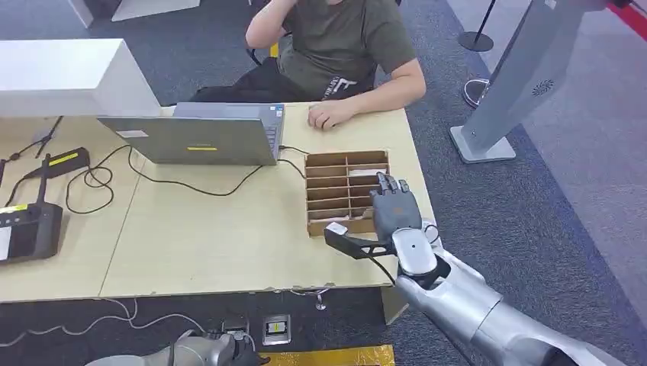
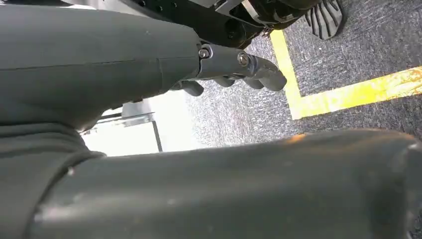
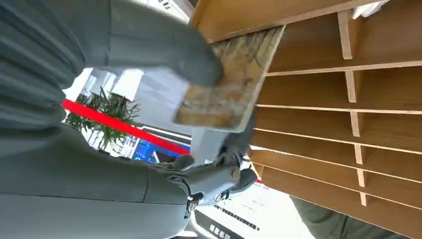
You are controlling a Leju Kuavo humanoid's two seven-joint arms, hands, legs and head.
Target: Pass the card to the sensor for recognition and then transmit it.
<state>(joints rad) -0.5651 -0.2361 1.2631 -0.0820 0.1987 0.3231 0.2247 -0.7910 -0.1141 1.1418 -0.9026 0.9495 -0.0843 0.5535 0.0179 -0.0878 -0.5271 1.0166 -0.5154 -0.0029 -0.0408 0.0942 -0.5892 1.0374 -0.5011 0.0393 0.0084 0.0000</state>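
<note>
Right wrist view shows the right hand [image 3: 149, 64] pinching the card [image 3: 231, 79], a thin rectangle with a mottled brown-and-tan face, just before the wooden slotted rack [image 1: 347, 191] at table's three o'clock edge. Left hand [image 2: 239, 69] hangs, fingers curled in on nothing.

Right hand [image 1: 395, 207] raised over wooden divider tray's [image 1: 347, 164] near right corner, fingers upright. Silver laptop [image 1: 200, 137] just left of tray, cable between. Person's hand [image 1: 329, 114] rests on table [image 1: 214, 236] behind tray. Black device [image 1: 29, 229] far left.
</note>
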